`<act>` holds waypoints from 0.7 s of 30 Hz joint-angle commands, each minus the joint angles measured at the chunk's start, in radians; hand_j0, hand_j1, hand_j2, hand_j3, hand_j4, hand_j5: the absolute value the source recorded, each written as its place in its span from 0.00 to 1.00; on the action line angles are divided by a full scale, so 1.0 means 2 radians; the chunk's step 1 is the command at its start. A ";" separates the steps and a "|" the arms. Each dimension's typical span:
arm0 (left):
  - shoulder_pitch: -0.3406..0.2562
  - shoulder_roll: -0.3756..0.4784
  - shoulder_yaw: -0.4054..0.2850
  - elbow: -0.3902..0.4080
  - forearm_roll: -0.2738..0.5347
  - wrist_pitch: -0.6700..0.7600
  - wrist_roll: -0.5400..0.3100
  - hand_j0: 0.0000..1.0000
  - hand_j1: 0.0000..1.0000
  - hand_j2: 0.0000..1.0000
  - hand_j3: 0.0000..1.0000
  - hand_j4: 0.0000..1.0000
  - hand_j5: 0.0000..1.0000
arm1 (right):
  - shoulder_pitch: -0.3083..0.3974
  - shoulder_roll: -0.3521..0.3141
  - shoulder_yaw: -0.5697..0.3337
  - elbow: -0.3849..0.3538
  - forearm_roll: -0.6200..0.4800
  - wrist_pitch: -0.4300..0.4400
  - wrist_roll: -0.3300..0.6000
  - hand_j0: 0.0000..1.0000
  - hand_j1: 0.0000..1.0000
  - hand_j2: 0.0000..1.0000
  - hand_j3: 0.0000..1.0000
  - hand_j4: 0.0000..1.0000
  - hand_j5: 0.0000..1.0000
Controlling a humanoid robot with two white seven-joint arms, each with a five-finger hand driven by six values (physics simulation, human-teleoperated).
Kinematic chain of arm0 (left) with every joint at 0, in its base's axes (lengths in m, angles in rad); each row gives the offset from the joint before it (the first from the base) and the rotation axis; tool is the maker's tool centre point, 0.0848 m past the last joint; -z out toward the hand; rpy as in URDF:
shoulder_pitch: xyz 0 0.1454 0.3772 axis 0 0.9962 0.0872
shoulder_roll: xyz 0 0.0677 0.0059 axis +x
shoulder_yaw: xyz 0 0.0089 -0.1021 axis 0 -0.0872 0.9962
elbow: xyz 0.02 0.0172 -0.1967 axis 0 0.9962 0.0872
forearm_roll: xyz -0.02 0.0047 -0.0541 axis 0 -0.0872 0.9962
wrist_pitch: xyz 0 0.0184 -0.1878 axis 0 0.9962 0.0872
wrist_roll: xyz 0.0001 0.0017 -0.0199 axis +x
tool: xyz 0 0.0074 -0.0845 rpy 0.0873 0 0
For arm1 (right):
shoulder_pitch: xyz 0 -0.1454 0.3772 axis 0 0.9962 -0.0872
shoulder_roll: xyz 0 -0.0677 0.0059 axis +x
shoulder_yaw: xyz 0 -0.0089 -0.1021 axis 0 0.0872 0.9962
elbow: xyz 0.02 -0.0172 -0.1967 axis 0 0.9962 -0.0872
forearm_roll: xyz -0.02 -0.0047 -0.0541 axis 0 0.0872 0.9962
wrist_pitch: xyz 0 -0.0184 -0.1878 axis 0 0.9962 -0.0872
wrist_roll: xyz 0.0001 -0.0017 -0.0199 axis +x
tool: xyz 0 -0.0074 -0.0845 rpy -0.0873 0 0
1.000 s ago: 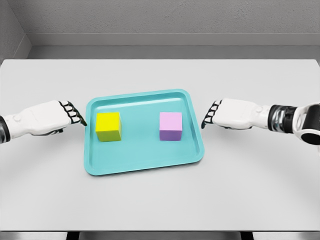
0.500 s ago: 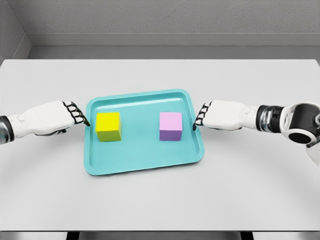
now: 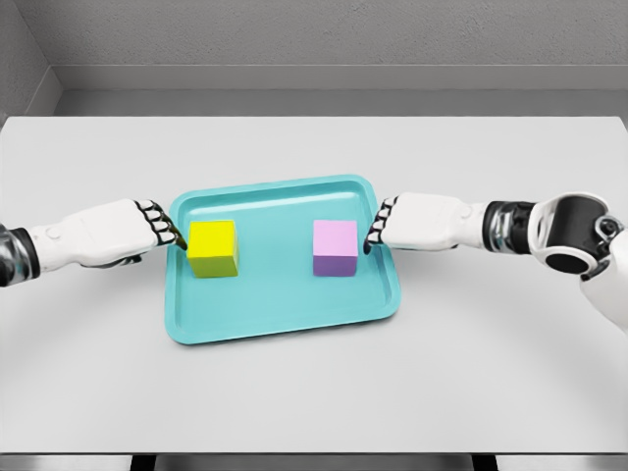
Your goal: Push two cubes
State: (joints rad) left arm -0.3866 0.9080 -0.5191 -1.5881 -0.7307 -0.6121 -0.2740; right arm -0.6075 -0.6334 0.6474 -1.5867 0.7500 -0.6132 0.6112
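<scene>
A yellow cube [image 3: 214, 247] sits in the left half of a teal tray [image 3: 280, 302], and a pink cube [image 3: 336, 246] with a purple front sits in the right half. My left hand [image 3: 165, 226] reaches over the tray's left rim, its curled fingertips at or just short of the yellow cube's left face. From the other side my right hand [image 3: 378, 226] comes over the right rim, fingers curled, a small gap left of them before the pink cube. Neither hand holds anything.
The tray lies slightly turned near the middle of a wide grey table [image 3: 314, 392]. A grey wall runs behind the table's far edge.
Both hands have moved inward toward the tray, the left rightward to the yellow cube and the right leftward over the rim. The cubes have not visibly moved.
</scene>
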 commanded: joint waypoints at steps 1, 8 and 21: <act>0.000 -0.001 0.000 -0.004 0.003 0.001 -0.003 0.75 0.75 0.75 0.75 0.75 0.75 | 0.000 0.001 0.008 0.000 -0.001 0.001 0.000 0.72 0.72 0.72 0.72 0.72 0.72; -0.004 -0.015 0.000 -0.007 0.003 0.001 -0.012 0.75 0.75 0.75 0.75 0.75 0.75 | -0.011 0.011 0.019 0.001 0.004 0.001 0.000 0.72 0.72 0.72 0.72 0.72 0.72; -0.016 -0.047 0.000 -0.011 0.001 0.001 -0.044 0.75 0.75 0.75 0.75 0.75 0.75 | -0.032 0.021 0.048 0.002 0.005 0.001 0.000 0.72 0.72 0.72 0.72 0.72 0.72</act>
State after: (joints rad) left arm -0.4188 0.8238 -0.5190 -1.6087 -0.7304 -0.6115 -0.3549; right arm -0.6734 -0.5923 0.7357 -1.5838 0.7623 -0.6131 0.6112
